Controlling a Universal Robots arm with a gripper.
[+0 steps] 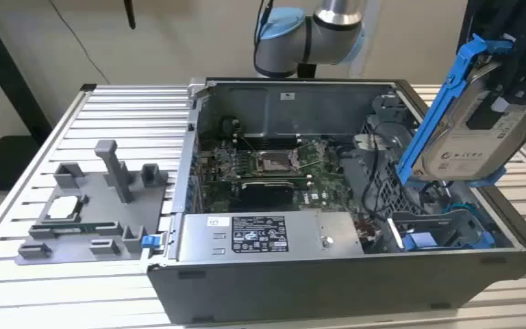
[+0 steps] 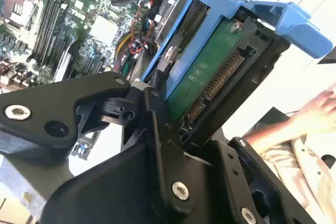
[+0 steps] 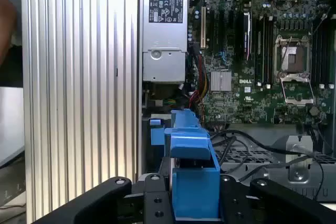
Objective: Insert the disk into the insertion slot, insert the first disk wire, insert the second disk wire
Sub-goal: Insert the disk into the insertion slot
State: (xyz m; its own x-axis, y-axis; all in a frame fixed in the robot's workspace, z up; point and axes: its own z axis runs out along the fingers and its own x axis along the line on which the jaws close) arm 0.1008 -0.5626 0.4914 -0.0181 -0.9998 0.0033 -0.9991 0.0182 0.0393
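Note:
My black gripper (image 1: 509,96) is shut on the disk (image 1: 471,137), a silver drive with a white label clipped in a bright blue carrier (image 1: 432,116). It hangs tilted above the open computer case, over the exterior view's right side. In the second wrist view the fingers (image 2: 157,124) clamp the carrier, with the disk's green circuit board (image 2: 210,72) and connector facing up. The blue carrier (image 3: 194,182) also sits between the jaws in the first wrist view. Below the disk lies the insertion slot (image 1: 437,229), a dark grey cage bay with blue fittings. Black cables (image 1: 372,181) run beside it; which are the disk wires I cannot tell.
Inside the case are the grey power-supply box (image 1: 263,236) and a motherboard with a square processor socket (image 1: 272,161). A grey fixture (image 1: 90,205) stands on the ribbed metal table (image 1: 107,110) on the exterior view's left. A person's hand (image 2: 315,111) shows beyond the disk.

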